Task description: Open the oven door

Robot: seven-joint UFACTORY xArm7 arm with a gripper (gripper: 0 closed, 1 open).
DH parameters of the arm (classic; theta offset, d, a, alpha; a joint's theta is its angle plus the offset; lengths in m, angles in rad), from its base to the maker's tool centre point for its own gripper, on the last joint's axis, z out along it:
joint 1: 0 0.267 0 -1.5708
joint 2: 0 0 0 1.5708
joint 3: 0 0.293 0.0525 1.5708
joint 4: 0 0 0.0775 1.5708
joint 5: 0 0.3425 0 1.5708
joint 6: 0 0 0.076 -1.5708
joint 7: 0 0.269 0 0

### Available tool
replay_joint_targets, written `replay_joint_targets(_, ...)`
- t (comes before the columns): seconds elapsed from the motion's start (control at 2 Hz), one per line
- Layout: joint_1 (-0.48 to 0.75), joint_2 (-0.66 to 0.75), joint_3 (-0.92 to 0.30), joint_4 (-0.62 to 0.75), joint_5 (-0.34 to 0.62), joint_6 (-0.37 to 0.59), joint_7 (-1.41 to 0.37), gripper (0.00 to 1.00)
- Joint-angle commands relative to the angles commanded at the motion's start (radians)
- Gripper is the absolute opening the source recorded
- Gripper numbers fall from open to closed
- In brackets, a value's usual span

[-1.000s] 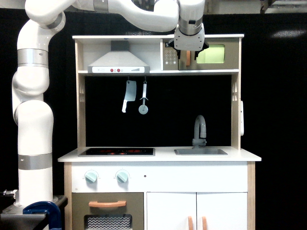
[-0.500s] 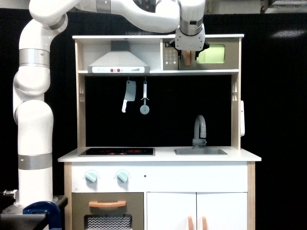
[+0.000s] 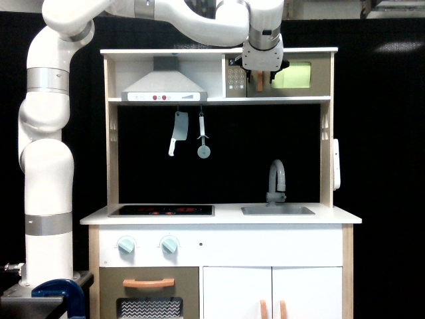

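Note:
The oven door [image 3: 317, 78] is the small grey-brown panel at the top right of the toy kitchen, with a lime-green window [image 3: 295, 74]. It lies flush with its frame. Its vertical orange handle [image 3: 259, 83] stands beside the keypad [image 3: 235, 78]. My gripper [image 3: 263, 70] hangs right in front of the handle's upper part, pointing into the door. Only the handle's lower end shows below it. The fingers show below the gripper's body, open wide on either side of the handle.
A grey hood [image 3: 164, 86] sits left of the keypad. A toy cleaver [image 3: 177, 133] and a pizza cutter [image 3: 202, 141] hang under the shelf. Below are the hob [image 3: 161, 211], sink [image 3: 277, 210] with tap [image 3: 276, 179], a larger lower door [image 3: 149, 292] and white cupboard doors [image 3: 272, 292].
The arm has shifted slightly right, but the gripper is still at the handle. The hanging pizza cutter has swung to the right. The oven door looks the same.

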Motion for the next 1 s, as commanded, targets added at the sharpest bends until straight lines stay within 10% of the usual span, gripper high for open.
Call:
replay_joint_targets(0.5, -0.01, -0.008, 0.011, -0.009, -0.003, -0.002, 0.0, 0.0)
replay_joint_targets(1.0, -0.035, -0.005, 0.013, -0.004, -0.003, 0.02, -0.008, 0.0)
